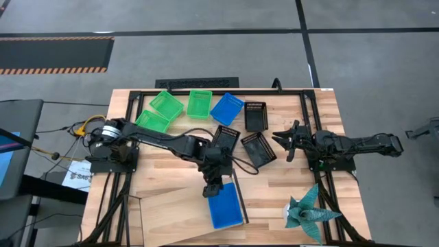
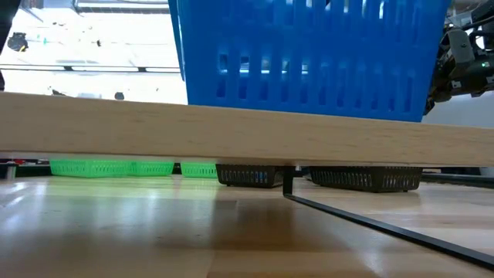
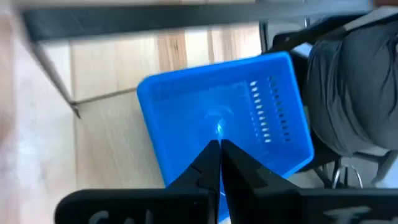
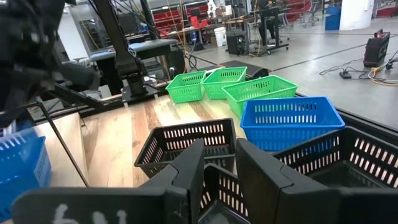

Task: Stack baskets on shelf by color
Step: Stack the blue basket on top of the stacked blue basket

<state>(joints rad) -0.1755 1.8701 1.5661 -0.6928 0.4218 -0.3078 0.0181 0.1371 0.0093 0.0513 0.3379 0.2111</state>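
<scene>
At the worktop's near edge, on the light-wood shelf (image 1: pixel 182 199), sits one blue basket (image 1: pixel 225 204), with the left pincer (image 1: pixel 211 188) at its far rim, fingers pressed together; whether they pinch the thin wall is unclear. The baskets look light, stiff and slick, with slotted walls; a rim pinch on a short wall should suit. The other blue basket (image 1: pixel 227 108), three green baskets (image 1: pixel 167 104) and three black baskets (image 1: pixel 258 148) lie toward the far edge. The right pincer (image 1: pixel 283 140), partly open and empty, hovers beside the black ones.
</scene>
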